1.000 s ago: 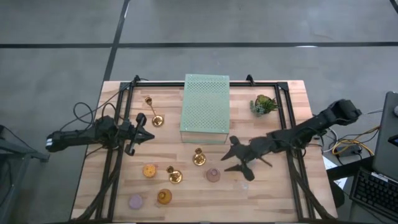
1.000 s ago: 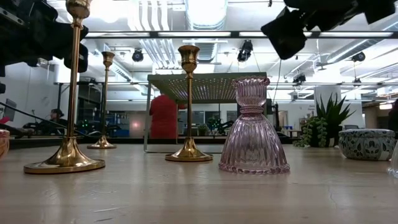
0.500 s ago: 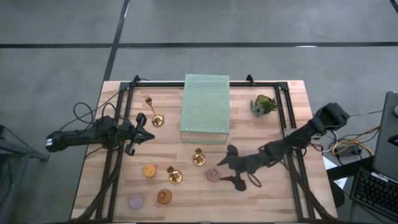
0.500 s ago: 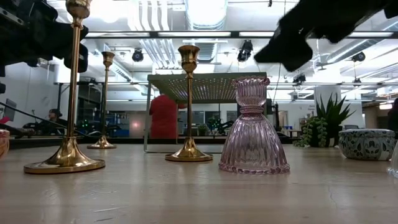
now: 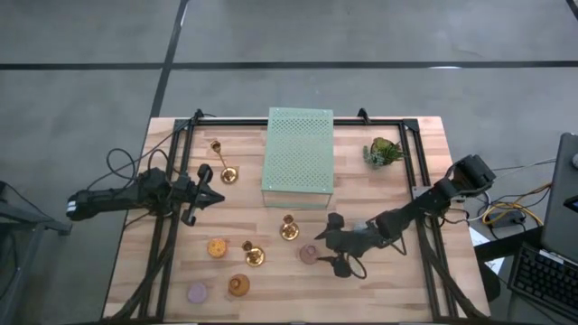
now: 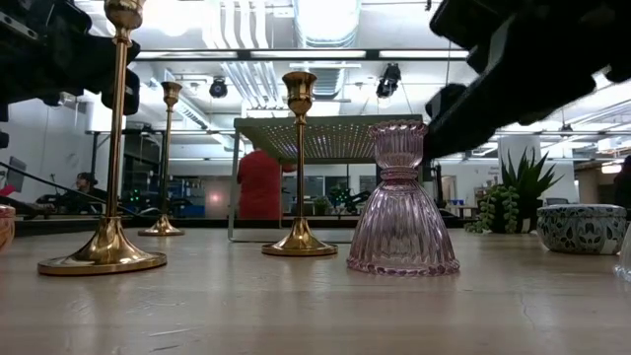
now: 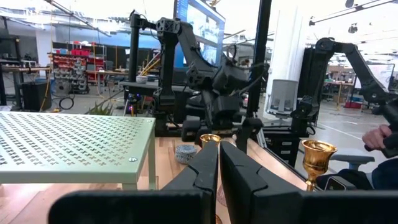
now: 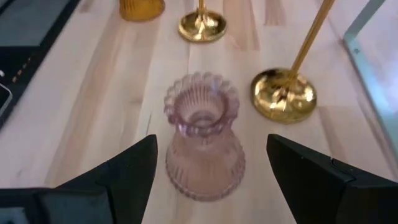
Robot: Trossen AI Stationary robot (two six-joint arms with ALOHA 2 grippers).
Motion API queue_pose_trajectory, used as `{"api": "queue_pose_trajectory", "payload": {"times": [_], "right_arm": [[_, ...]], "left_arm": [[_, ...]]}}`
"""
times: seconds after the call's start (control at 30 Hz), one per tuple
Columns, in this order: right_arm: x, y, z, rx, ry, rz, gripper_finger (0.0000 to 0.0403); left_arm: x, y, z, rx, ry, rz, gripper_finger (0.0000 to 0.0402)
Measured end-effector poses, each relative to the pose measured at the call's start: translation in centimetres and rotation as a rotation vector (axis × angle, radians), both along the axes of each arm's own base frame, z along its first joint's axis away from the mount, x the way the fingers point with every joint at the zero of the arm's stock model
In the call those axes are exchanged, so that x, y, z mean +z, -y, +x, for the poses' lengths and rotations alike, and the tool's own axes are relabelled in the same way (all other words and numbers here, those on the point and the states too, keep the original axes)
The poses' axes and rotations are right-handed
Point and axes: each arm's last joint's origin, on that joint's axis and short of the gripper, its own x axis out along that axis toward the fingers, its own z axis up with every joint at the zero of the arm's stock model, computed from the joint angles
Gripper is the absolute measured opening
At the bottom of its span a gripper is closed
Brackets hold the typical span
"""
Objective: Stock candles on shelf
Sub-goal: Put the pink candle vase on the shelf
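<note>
- The left tool (image 5: pixel 206 191) sits parked over the left side of the surface (image 5: pixel 397 289), its fingers pressed together with nothing between them; it has not budged over the last second
- The shelf (image 5: pixel 298 155) stands at the middle back of the surface, its mesh top bare, so nothing is stocked on it yet
- The other candles and brass holders rest where they were: an orange candle (image 5: pixel 217 246), a lilac one (image 5: pixel 196 292) and an amber one (image 5: pixel 238 286) near the front left, none of them touched
- The mauve-pink glass holder (image 5: pixel 310 254) stands upright in front of the shelf, just right of a brass candlestick (image 5: pixel 289 227)
- The right tool (image 5: pixel 327 250) has travelled left and down from a spot above and slightly right of that holder; it is still moving with its fingers spread wide, their tips short of the ribbed glass (image 8: pixel 202 146), not yet touching it
- By my reading the reach is still going on and the grasp comes after it: closing on the holder, then lifting it to the shelf top
</note>
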Motion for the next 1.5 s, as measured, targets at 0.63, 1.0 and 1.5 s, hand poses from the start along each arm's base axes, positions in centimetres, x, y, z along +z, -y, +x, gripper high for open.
{"api": "queue_pose_trajectory", "payload": {"times": [0.63, 1.0, 1.5], "right_arm": [[-0.8, -0.7, 1.2, 0.043, 0.11, -0.011, 0.0247], [-1.0, -0.7, 1.2, 0.028, 0.114, -0.025, 0.0223], [-0.9, -0.7, 1.3, 0.027, 0.123, -0.035, 0.0172]], "left_arm": [[0.0, 0.0, 0.0, 0.0, -0.001, 0.0, 0.0021], [0.0, 0.0, 0.0, 0.0, 0.0, 0.0, 0.0021], [0.0, 0.0, 0.0, 0.0, 0.0, 0.0, 0.0021]]}}
